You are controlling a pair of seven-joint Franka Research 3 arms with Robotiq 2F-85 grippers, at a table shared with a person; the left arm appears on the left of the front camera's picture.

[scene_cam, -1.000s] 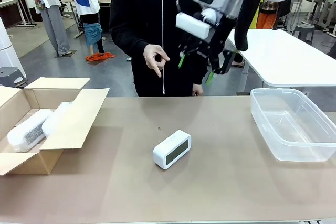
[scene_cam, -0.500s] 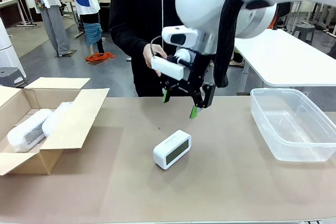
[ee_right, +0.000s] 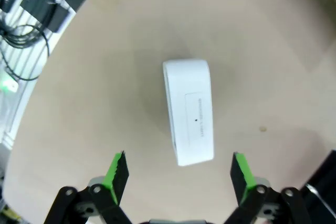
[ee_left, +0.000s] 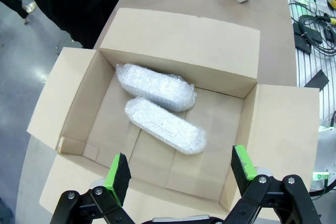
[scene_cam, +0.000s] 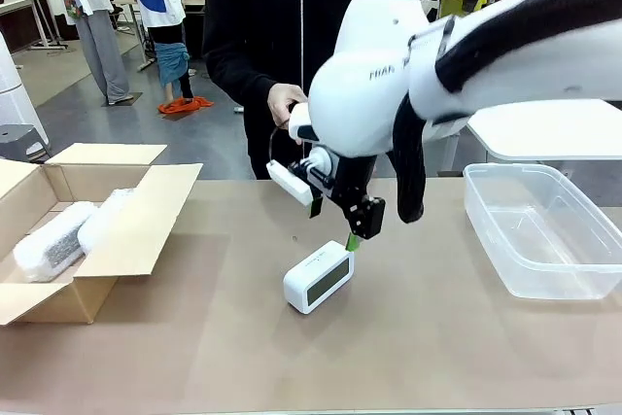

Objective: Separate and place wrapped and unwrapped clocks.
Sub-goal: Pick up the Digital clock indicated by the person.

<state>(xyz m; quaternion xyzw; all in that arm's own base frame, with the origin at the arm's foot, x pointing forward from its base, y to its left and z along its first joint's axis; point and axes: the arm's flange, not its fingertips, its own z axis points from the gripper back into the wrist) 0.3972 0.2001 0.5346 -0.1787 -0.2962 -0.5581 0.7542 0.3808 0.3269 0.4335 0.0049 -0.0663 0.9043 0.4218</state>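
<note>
Right wrist view: spread right claw (ee_right: 178, 174) above the bare clock (ee_right: 190, 111) — its small label print perhaps unreadable.

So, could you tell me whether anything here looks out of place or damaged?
Nothing stands out. Two bubble-wrapped clocks lie in the cardboard box, and the bare clock stands intact on the table.

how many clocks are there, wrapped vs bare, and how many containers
wrapped clocks: 2, both in the cardboard box
bare clock: 1, on the table
containers: 2, the cardboard box and clear plastic bin
total: 5
</note>
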